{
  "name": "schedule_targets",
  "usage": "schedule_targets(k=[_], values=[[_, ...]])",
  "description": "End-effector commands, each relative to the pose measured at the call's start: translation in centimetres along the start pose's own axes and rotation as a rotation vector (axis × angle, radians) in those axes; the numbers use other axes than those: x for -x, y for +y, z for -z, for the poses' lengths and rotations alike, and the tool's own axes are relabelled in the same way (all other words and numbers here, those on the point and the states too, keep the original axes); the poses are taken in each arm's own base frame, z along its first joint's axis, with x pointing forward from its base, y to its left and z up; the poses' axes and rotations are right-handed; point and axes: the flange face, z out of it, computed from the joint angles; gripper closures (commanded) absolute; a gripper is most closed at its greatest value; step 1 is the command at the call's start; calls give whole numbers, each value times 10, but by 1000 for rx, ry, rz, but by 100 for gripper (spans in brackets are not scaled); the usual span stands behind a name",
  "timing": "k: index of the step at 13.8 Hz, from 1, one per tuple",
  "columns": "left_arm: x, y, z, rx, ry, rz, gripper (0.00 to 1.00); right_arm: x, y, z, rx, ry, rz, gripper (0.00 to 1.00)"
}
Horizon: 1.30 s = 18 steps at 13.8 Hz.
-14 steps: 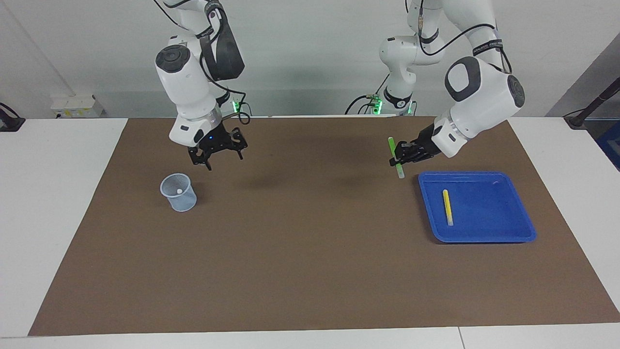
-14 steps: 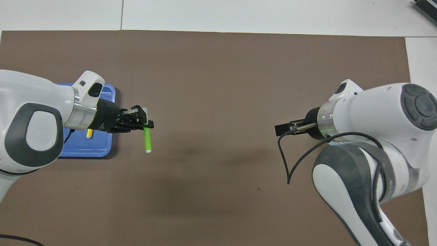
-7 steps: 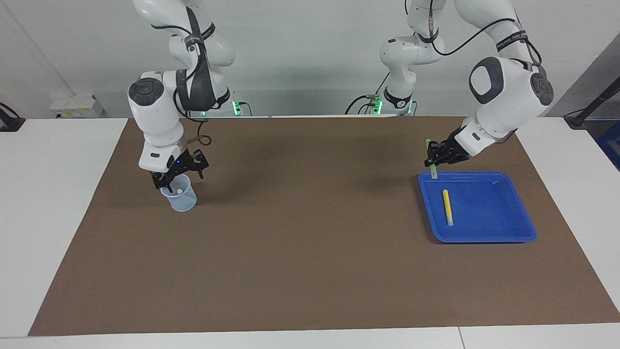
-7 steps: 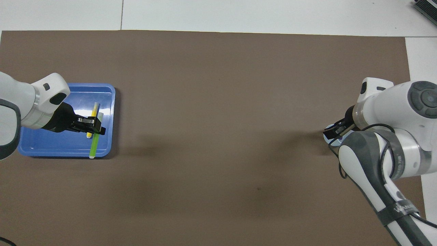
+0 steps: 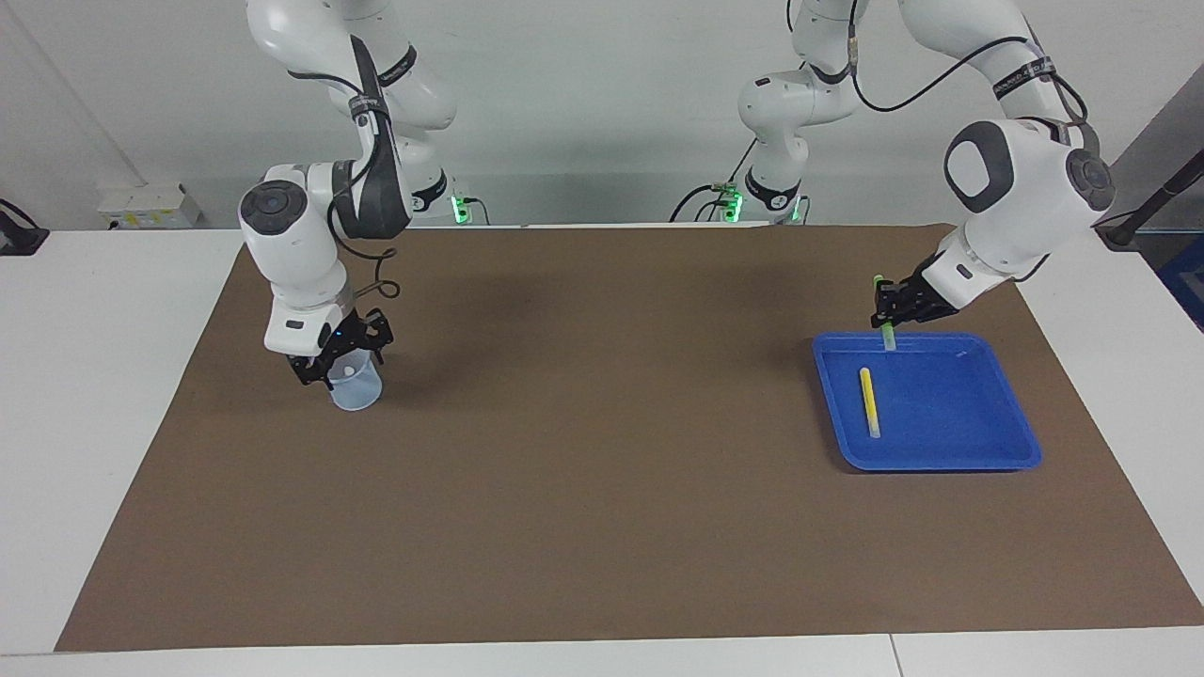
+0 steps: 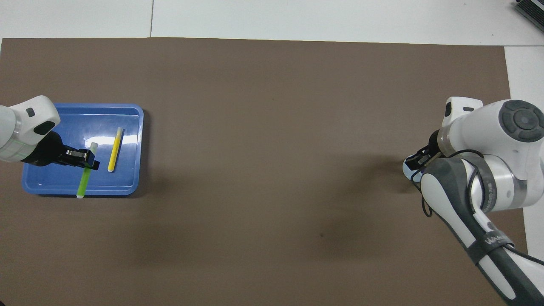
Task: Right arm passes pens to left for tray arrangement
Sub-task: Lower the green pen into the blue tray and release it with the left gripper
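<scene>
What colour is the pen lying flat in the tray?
Yellow pen with a whitish end, in the blue tray; clearest in the overhead view.

The middle of the brown mat (image 5: pixel 602 451) is wide open between the cup (image 5: pixel 357 390) and the blue tray (image 5: pixel 941 456). The right gripper (image 5: pixel 329 362) blocks the cup's top. In the tray, a yellow pen (image 5: pixel 870 401) takes one side.

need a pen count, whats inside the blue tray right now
One yellow pen lies flat inside the blue tray. The left gripper holds a green pen above the tray, not yet laid down. No purple pen shows there; the arm hides one end of the tray in the overhead view.
</scene>
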Motion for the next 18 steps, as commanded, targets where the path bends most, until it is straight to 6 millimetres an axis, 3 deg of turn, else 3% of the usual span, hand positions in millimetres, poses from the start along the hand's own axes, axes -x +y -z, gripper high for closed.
schedule_targets(k=[1, 5, 7, 13, 18], values=[[-12, -23, -6, -37, 3, -36, 100, 4, -1, -5, 7, -19, 24, 18], [-19, -55, -22, -61, 16, -42, 100, 14, 7, -6, -3, -38, 8, 26], [-20, -77, -27, -59, 23, -41, 100, 18, 8, -7, -14, -57, 3, 39], [-41, -94, -61, -76, 69, -33, 100, 19, 9, -6, -24, -68, -3, 50], [-43, -125, -80, -111, 99, -21, 100, 21, 11, -8, -25, -62, -7, 100]])
